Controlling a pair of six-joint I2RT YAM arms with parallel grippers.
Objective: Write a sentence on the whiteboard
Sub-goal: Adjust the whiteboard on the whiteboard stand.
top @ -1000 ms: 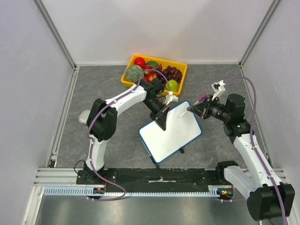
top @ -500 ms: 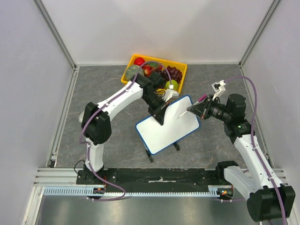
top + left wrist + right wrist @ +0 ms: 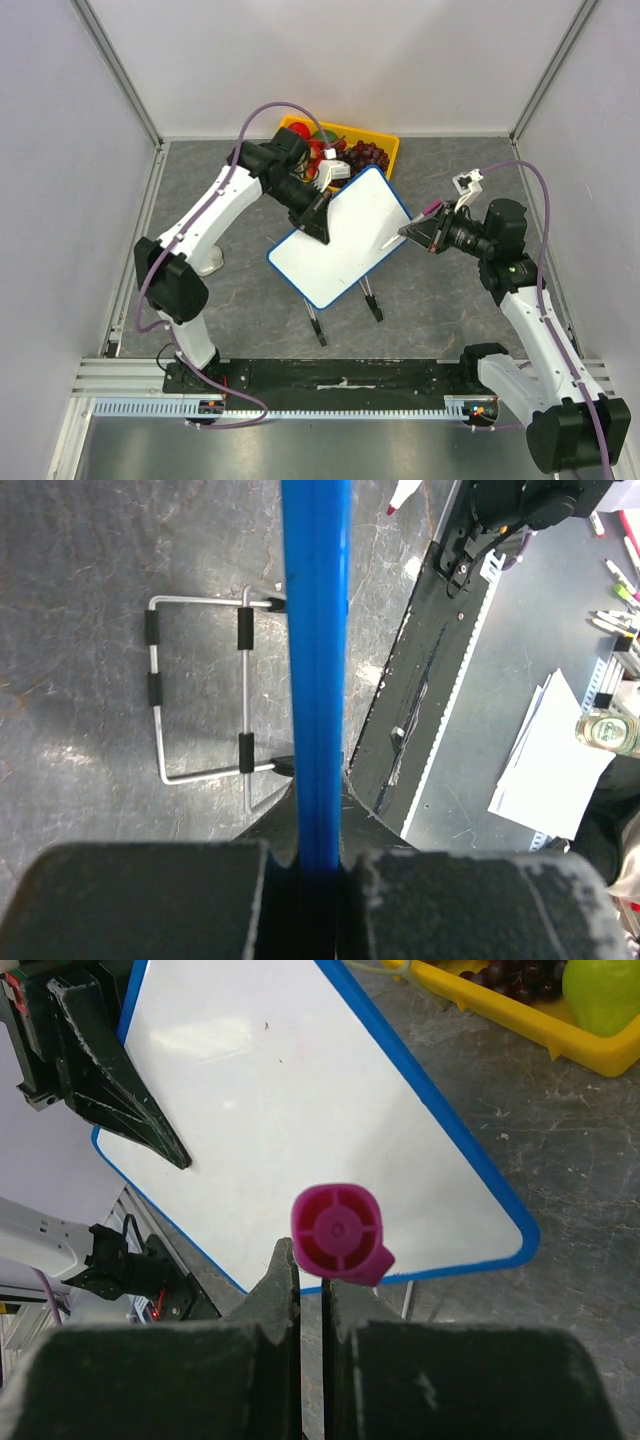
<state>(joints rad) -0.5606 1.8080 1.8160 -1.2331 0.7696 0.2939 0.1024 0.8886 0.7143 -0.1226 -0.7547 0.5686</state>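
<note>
Left fingers (image 3: 150, 900) pinch the small white blue-rimmed whiteboard (image 3: 345, 245) edge-on, tilted — right fingers (image 3: 270, 1305) clamp a magenta-ended marker (image 3: 338, 1232). Hold the blank board steady, press tip lightly.

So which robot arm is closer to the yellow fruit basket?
Left. The left gripper clamps the whiteboard close beside the basket; the right gripper holds a marker across the board, farther away.

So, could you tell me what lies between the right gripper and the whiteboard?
Only the marker held in the right gripper, its tip pointing at the whiteboard; the top external view shows it.
</note>
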